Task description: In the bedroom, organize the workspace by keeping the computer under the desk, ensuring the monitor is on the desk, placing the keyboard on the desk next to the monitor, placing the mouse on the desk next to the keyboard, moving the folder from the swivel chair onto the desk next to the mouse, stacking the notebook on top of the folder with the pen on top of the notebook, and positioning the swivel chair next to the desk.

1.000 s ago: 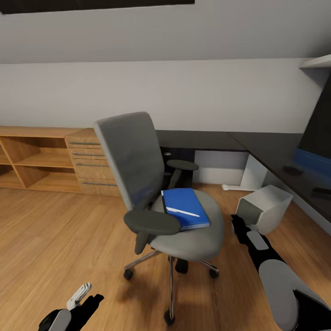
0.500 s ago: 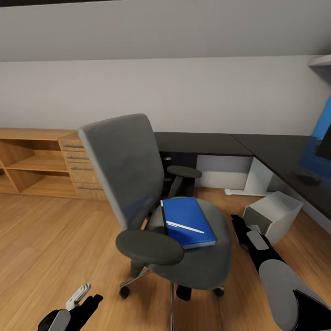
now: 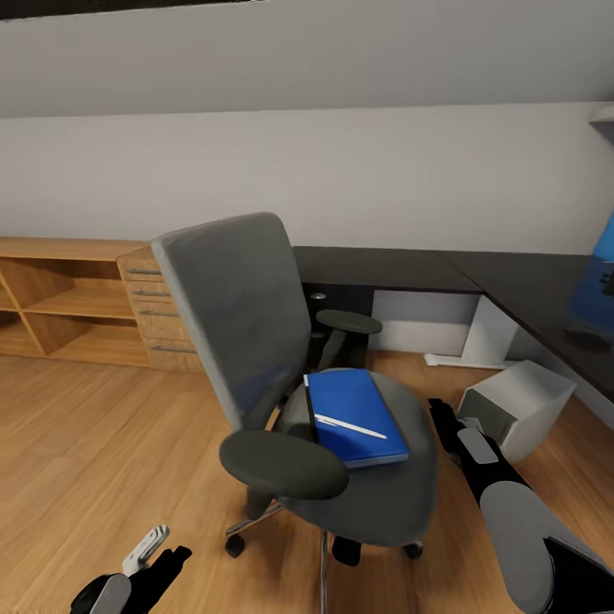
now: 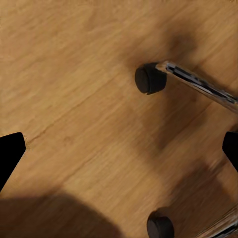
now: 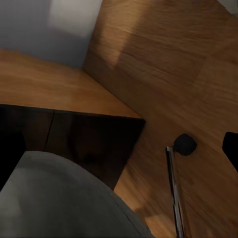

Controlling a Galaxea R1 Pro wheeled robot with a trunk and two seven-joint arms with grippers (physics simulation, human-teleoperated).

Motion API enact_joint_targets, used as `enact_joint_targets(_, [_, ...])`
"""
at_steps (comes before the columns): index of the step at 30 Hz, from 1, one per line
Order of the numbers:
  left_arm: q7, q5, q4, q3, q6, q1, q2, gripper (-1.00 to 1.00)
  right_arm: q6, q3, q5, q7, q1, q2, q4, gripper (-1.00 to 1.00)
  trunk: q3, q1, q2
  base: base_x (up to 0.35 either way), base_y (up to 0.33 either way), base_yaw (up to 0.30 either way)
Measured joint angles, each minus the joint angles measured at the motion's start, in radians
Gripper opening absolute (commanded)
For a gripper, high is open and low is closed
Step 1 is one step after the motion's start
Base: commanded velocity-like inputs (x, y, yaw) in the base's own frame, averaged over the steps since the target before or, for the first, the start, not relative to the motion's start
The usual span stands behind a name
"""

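While rolling in over the last second, brought nearer to the grey upholstered swivel chair with black armrests, now larger in the head view. Whole picture shifted along with it, wall and wood floor alike, so judged the camera's own travel and not the chair's. Meaning for the task: approach about done, pick-up from the seat not yet begun.

Lying flat on the seat, the bright blue rectangular folder, with the slim pale pen resting across its cover. Dark edge along one side of the folder, possibly the notebook; cannot tell. Beyond the chair, the long black-topped counter with white legs. Near its corner, tilted on the floor and not under the counter, the small white-grey computer tower. Against the far wall, a low wooden drawer and shelf unit.

Hanging low beside the chair base, the left tool, spread wide in its wrist view, gripping nothing, above bare floor and a black caster. Poised just beside the seat's edge, the right tool, likewise spread wide in its wrist view, empty, touching nothing, well placed for a reach to the folder.
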Motion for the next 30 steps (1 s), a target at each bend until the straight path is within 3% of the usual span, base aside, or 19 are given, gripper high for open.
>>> enact_joint_targets(24, [-0.005,0.001,-0.001,-0.002,0.001,-0.001,-0.016,1.0,-0.001,0.001,-0.004,0.0,0.0,0.001,0.001,1.0,0.02,0.0,0.0,0.0,0.0,0.207])
enact_joint_targets(30, [-0.025,0.006,-0.001,-0.018,0.001,-0.01,-0.049,1.0,-0.002,0.001,-0.004,0.0,0.0,0.001,0.001,1.0,0.025,0.0,0.0,0.0,0.0,0.21])
